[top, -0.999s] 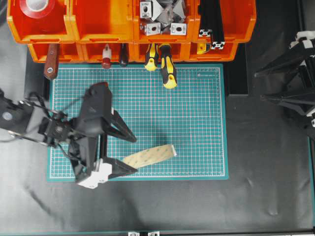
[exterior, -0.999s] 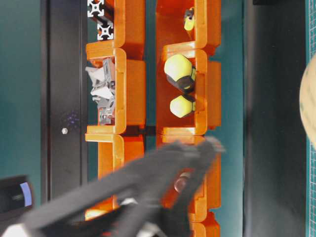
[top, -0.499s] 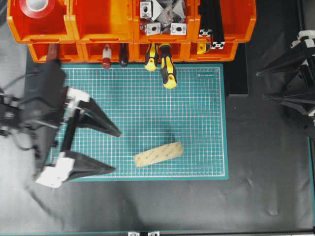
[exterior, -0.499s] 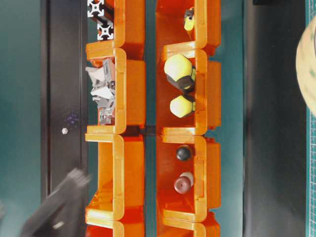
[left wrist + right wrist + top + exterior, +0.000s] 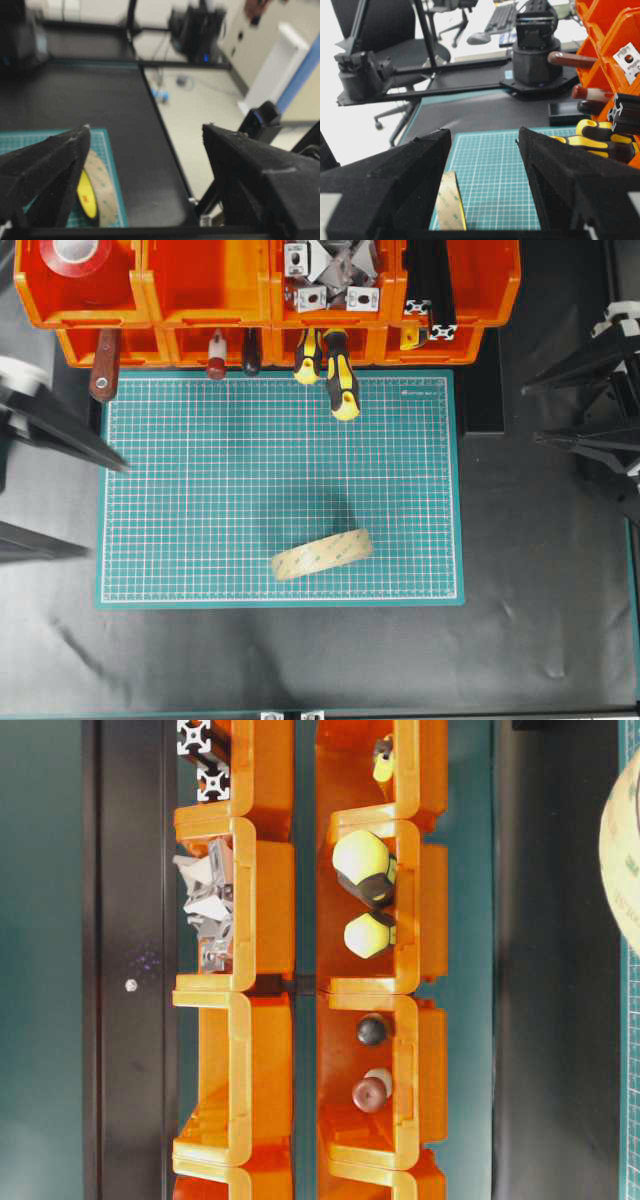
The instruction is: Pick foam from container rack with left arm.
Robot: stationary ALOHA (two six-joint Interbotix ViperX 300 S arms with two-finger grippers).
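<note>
The foam [image 5: 322,554], a cream-tan roll with a yellow side, stands on its edge on the green mat [image 5: 250,470], near the mat's front edge. It also shows in the table-level view [image 5: 625,850], the left wrist view [image 5: 100,187] and the right wrist view [image 5: 449,202]. My left gripper [image 5: 100,510] is open and empty at the mat's left edge, well apart from the foam; in its wrist view [image 5: 145,129] the jaws stand wide apart. My right gripper [image 5: 530,415] is open and empty at the far right [image 5: 482,131]. The orange container rack [image 5: 268,300] runs along the back.
The rack holds a red tape roll [image 5: 75,252], metal brackets [image 5: 330,275], black extrusions [image 5: 430,285], yellow-black screwdrivers [image 5: 340,380] reaching onto the mat, and a brown handle [image 5: 103,375]. Black table surrounds the mat.
My left gripper let go of the foam on the mat, opened wide and drew back to the left edge. The foam stays standing on the mat. The right arm has not moved.
</note>
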